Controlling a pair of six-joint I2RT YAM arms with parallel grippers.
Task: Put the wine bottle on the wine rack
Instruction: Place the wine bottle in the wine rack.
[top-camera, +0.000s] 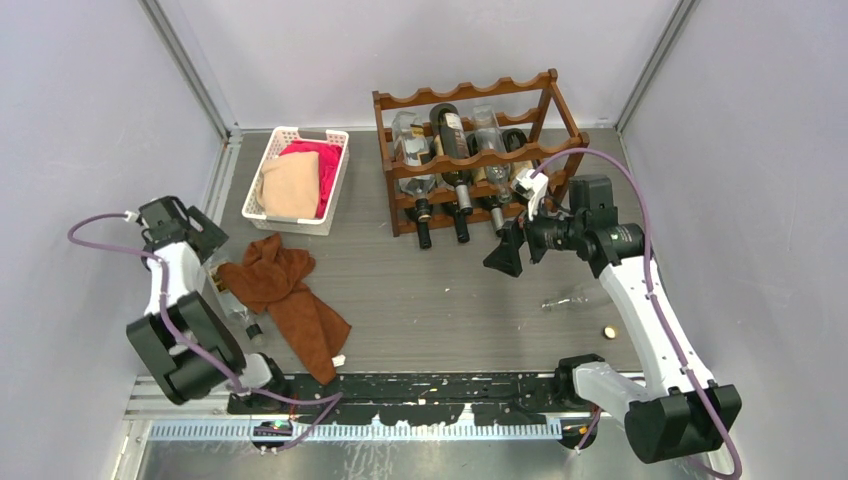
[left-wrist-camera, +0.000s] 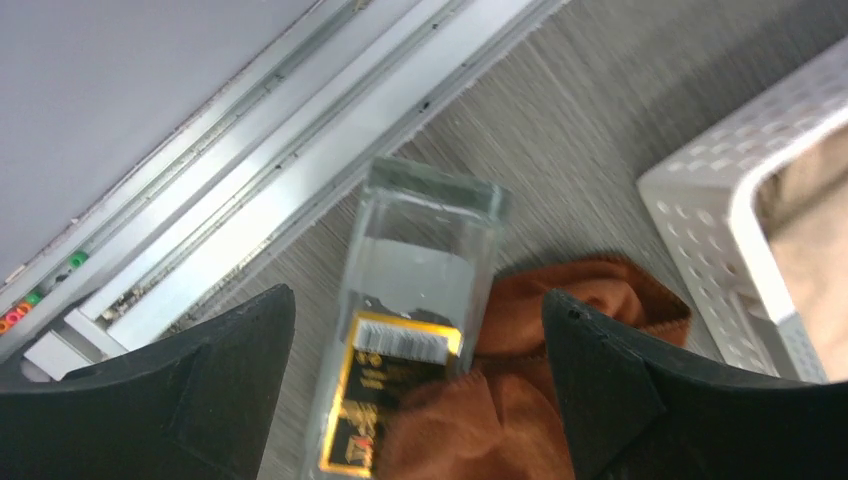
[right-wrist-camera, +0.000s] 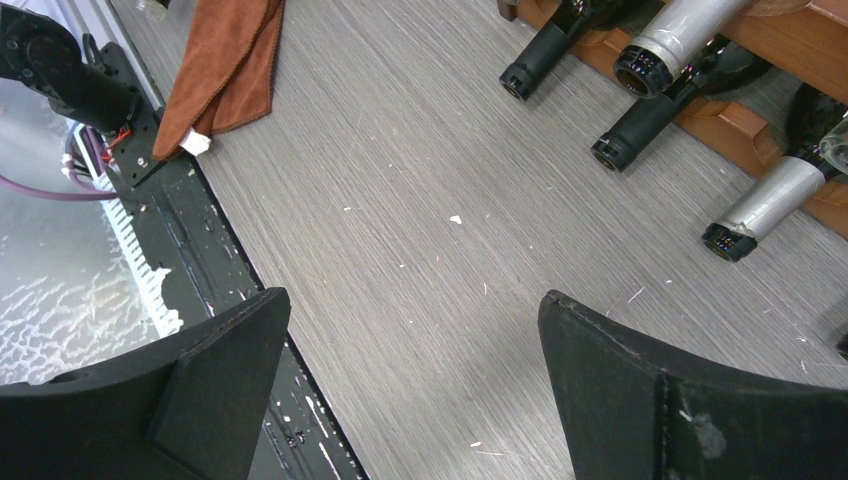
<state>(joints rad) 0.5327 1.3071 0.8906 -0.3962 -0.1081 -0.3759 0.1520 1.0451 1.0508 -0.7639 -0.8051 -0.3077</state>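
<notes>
L jaws: apart, one either side of wine bottle (left-wrist-camera: 420, 250), gaps both sides. Bottle: clear glass, gold label, lying on tabletop (top-camera: 450, 290) at 8 o'clock, brown cloth (left-wrist-camera: 500, 420) over its lower part. R jaws: wide apart, above tabletop. Wine rack (top-camera: 470, 160): 1 o'clock, racked bottles (top-camera: 452, 140) in it. White basket (top-camera: 256, 190): 11 o'clock.

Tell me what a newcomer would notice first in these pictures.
The dark wooden wine rack at the far side of the table stands out first, with several bottles lying in it, necks toward the near edge. Next comes the clear glass bottle with a gold-and-black label, lying near the left edge between the open jaws of the left gripper, against a rust-brown cloth.
</notes>
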